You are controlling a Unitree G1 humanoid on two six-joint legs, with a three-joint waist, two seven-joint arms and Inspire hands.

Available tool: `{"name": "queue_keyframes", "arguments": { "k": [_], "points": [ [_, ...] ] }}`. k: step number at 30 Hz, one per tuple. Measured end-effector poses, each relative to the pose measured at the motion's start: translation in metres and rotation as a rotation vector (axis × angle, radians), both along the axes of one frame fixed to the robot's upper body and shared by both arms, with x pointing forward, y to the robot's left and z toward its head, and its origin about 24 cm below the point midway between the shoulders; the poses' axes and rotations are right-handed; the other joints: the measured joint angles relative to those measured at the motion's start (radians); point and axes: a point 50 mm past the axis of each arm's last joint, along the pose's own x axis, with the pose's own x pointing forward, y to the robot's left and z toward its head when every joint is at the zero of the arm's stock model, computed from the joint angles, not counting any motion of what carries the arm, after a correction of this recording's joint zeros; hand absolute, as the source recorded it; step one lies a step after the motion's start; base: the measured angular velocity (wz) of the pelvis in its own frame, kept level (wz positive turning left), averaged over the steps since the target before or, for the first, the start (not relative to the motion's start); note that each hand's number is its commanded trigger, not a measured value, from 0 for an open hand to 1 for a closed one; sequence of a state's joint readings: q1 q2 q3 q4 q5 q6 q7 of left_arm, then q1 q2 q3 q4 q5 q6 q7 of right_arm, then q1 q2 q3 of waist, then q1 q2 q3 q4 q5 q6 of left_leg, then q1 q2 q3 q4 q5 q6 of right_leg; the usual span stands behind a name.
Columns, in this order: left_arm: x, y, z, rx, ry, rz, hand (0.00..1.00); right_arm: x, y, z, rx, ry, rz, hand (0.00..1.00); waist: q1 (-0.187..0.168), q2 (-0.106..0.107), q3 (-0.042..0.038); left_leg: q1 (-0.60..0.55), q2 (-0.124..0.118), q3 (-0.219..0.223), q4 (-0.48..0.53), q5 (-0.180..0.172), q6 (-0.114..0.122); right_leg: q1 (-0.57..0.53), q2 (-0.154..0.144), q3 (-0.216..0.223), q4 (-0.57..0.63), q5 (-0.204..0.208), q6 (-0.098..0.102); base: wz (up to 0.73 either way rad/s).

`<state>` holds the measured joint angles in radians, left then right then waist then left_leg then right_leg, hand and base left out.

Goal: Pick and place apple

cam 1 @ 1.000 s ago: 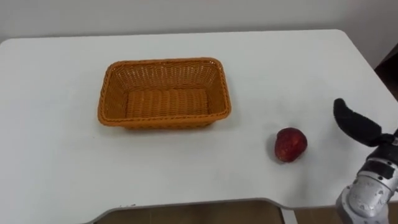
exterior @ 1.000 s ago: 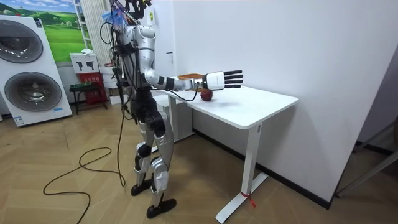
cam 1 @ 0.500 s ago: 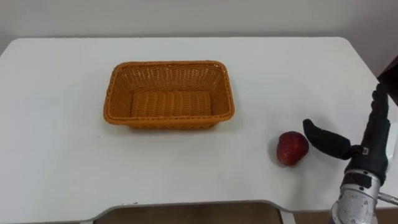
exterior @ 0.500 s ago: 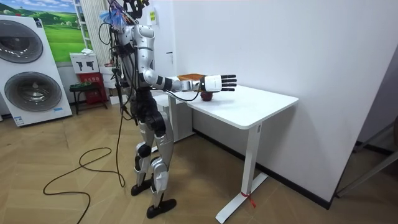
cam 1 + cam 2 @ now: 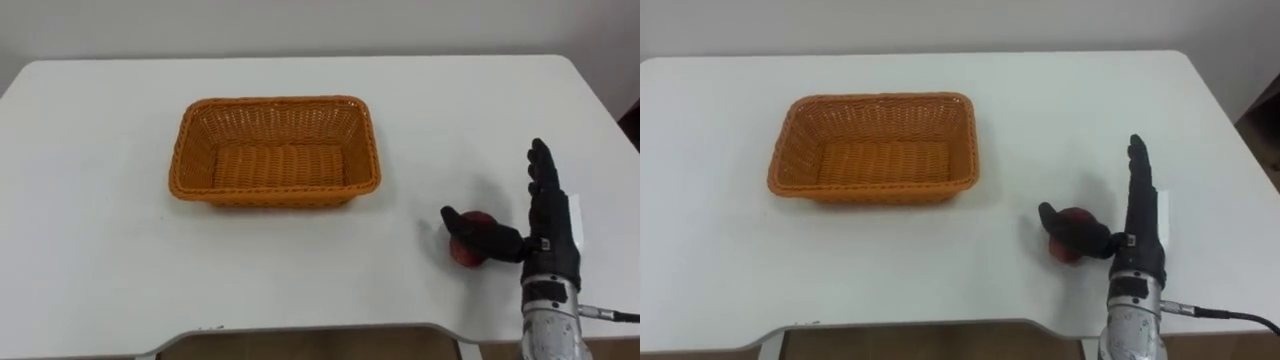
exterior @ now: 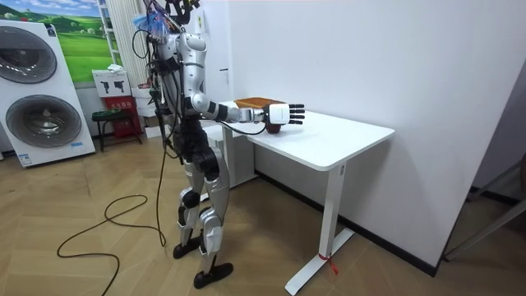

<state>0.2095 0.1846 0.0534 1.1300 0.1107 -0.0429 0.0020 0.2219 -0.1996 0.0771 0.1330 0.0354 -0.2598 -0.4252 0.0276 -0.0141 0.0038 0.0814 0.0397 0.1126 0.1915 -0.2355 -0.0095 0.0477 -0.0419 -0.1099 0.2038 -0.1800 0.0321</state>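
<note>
Your right hand (image 5: 548, 238) is held edge-on to the right of the red apple (image 5: 466, 254), fingers straight and thumb crossing it only in view, above the white table (image 5: 100, 250), right of the wicker basket (image 5: 275, 101).

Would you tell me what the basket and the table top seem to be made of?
Basket: woven wicker or plastic rattan, orange-brown and matte; the weave shows. Table top: likely white laminate or painted board, smooth, with faint sheen and no grain.
</note>
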Motion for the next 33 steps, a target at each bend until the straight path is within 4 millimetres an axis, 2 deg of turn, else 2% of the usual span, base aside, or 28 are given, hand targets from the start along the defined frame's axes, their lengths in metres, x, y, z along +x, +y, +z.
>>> {"name": "queue_keyframes", "arguments": {
  "k": [3, 7, 17, 23, 27, 33],
  "points": [
    [0.0, 0.0, 0.0, 0.0, -0.001, 0.0, 0.0, 0.001, 0.0, 0.003, 0.003, -0.014, 0.003, 0.0, 0.001, -0.001, -0.0039, 0.001, 0.0, 0.001, 0.003, 0.0, 0.0, 0.001, 0.0, 0.001, 0.0, 0.0, 0.0, 0.0],
    [0.001, 0.0, 0.0, 0.001, -0.003, -0.001, 0.0, 0.003, 0.003, 0.008, 0.007, -0.033, 0.031, 0.0, 0.0, 0.001, -0.0041, 0.001, 0.0, 0.006, 0.005, 0.0, 0.0, 0.0, 0.0, 0.005, 0.0, 0.0, 0.0, -0.02],
    [0.004, -0.001, 0.0, -0.001, -0.018, 0.002, 0.0, 0.004, 0.012, 0.006, -0.004, -0.01, 0.119, 0.0, -0.001, 0.001, -0.004, 0.003, 0.001, 0.009, 0.004, 0.0, 0.0, 0.001, 0.0, 0.007, 0.002, 0.001, -0.001, 0.0],
    [0.005, -0.002, 0.0, -0.005, -0.023, 0.008, 0.0, -0.007, 0.018, -0.005, -0.012, 0.046, 0.159, 0.0, 0.001, 0.002, -0.0025, 0.012, 0.001, 0.015, -0.005, 0.0, 0.0, 0.003, 0.001, 0.013, 0.0, 0.001, -0.001, -0.03],
    [0.005, -0.002, 0.0, -0.003, -0.025, 0.001, 0.0, -0.02, 0.021, -0.023, -0.006, 0.149, 0.183, 0.0, 0.0, 0.004, -0.0009, 0.012, 0.001, 0.015, -0.01, 0.0, 0.0, 0.002, 0.001, 0.012, -0.001, 0.001, -0.001, 0.0],
    [0.005, -0.003, 0.0, 0.001, -0.026, -0.001, 0.0, -0.021, 0.024, -0.025, -0.015, 0.156, 0.199, 0.0, 0.001, 0.006, -0.0007, 0.015, 0.001, 0.015, -0.013, 0.0, 0.0, 0.003, 0.001, 0.012, -0.001, 0.001, -0.001, 0.0]
  ]
}}
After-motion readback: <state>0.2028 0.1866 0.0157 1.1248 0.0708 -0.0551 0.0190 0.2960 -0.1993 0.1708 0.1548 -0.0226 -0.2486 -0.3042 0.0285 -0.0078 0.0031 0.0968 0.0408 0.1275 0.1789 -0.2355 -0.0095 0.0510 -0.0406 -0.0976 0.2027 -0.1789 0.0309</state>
